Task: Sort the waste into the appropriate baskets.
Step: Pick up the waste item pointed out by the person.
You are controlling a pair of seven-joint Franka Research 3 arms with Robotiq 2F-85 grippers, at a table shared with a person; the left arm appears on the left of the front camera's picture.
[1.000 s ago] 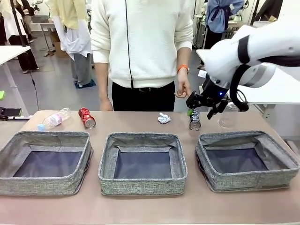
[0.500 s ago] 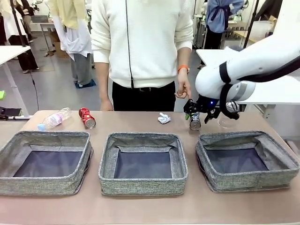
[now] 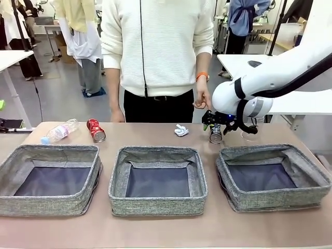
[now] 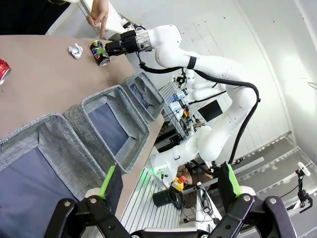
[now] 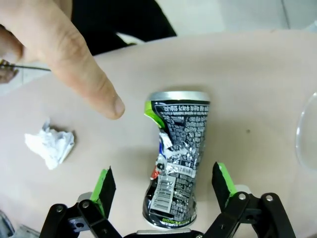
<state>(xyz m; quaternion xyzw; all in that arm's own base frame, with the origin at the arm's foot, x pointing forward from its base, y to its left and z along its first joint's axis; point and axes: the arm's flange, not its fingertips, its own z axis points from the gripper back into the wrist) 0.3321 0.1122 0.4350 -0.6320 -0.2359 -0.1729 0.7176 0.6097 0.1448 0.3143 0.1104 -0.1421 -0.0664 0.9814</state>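
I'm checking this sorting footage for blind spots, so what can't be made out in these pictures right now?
- Front view: the clear plastic cup is partly hidden behind the right arm.
- Right wrist view: the cup is cut off by the right edge, and the person's hand by the top edge.
- Front view: the clear plastic bottle has a label too small to read.

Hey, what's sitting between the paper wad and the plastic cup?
The crushed can, straddled by the open right pincer, with a person's hand pointing between it and the wad. Right wrist view shows it, cup at its edge.
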